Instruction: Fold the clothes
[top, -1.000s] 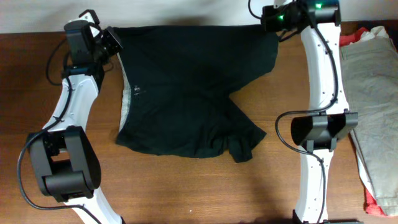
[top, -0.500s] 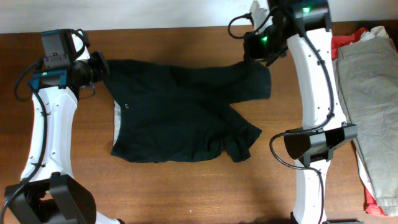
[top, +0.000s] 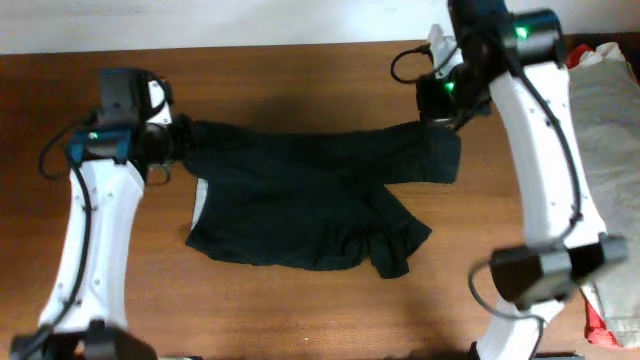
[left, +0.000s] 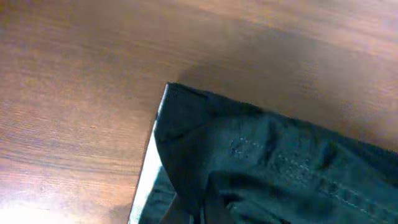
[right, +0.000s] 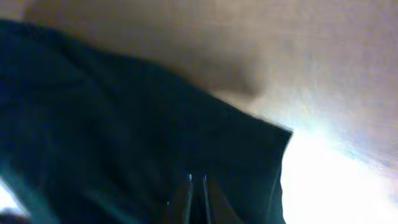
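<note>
I have the left tool (top: 178, 141) pinched tight on the upper left corner of the clothes (top: 310, 205) and the right tool (top: 443, 120) clamped on the upper right. The black cloth spans between them, its lower part lying on the worktop (top: 300, 80).

Overhead view straight down on whole table (top: 300, 320), wrist views close on black garment (left: 280, 168), shared overhead.

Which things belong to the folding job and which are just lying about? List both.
Job: black garment; left hand and right hand, each shut on its upper edge.
Lying about: grey-beige trousers; red cloth.
</note>
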